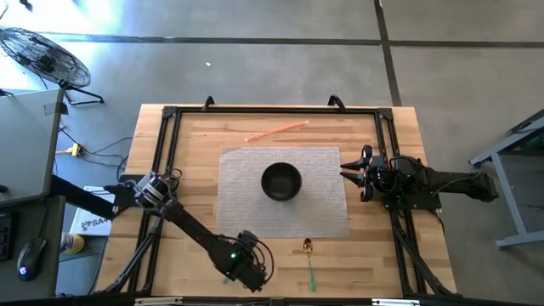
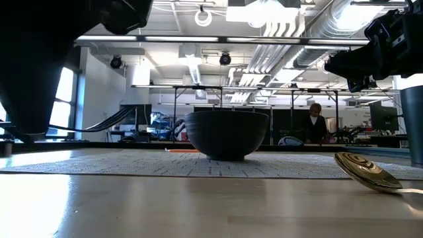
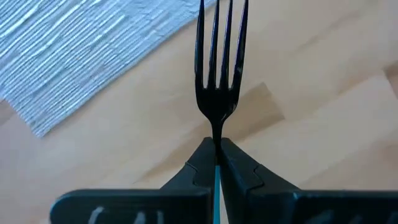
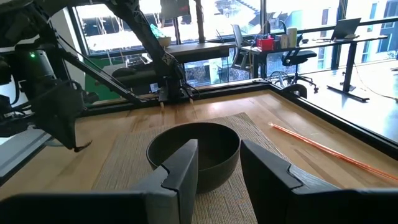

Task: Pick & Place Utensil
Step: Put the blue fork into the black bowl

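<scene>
A dark fork with a teal handle is held in my shut left gripper, which is near the table's near edge, off the near left corner of the grey placemat. A dark bowl stands on the placemat's middle. A spoon with a gold bowl and green handle lies on the wood just right of my left gripper. My right gripper hovers open at the placemat's right edge, facing the bowl. My left gripper pinches the fork by its neck, just below the tines, between its two fingers. The fork lies roughly level across the fingers, and the tines stick out to one side. The teal handle sticks out to the other side. The fork appears lifted clear of the table.
An orange stick lies on the wood beyond the placemat's far edge. A black frame runs around the tabletop. Bare wood shows between the placemat and the near edge. A person stands far off in the room behind.
</scene>
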You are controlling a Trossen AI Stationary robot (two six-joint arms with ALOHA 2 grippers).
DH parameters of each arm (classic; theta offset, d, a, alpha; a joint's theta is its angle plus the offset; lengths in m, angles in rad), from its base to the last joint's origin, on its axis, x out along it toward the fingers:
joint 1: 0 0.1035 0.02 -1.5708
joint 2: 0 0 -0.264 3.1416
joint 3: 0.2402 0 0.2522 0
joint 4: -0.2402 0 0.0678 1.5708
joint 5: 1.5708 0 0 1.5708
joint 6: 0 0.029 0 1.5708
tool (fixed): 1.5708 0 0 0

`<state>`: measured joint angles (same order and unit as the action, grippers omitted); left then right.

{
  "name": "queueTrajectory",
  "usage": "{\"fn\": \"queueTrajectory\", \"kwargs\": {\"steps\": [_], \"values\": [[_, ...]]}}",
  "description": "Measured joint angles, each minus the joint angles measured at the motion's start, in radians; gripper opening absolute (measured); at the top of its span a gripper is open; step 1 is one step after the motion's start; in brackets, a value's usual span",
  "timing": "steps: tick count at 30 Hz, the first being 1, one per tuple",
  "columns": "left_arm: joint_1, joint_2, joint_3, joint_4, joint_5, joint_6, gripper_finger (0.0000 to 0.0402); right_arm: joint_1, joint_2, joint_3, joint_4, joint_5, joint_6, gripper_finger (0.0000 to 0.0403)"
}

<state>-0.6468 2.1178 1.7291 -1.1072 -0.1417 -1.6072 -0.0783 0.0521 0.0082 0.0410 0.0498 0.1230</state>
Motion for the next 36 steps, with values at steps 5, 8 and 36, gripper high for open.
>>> {"fn": "queueTrajectory", "kwargs": {"steps": [5, 8, 36], "values": [[0.048, 0.0, 0.023, -0.005, 0.036, 0.165, 0.0003, 0.0, 0.0, 0.0, 0.0, 0.0, 0.0, 0.0114], [0.092, -0.001, 0.066, -0.035, 0.064, 0.289, 0.0003, 0.0, 0.0, 0.0, 0.0, 0.0, 0.0, 0.0114], [0.448, -0.005, 0.311, -0.392, 0.156, 1.072, 0.0003, 0.0, 0.0, 0.0, 0.0, 0.0, 0.0, 0.0114]]}}
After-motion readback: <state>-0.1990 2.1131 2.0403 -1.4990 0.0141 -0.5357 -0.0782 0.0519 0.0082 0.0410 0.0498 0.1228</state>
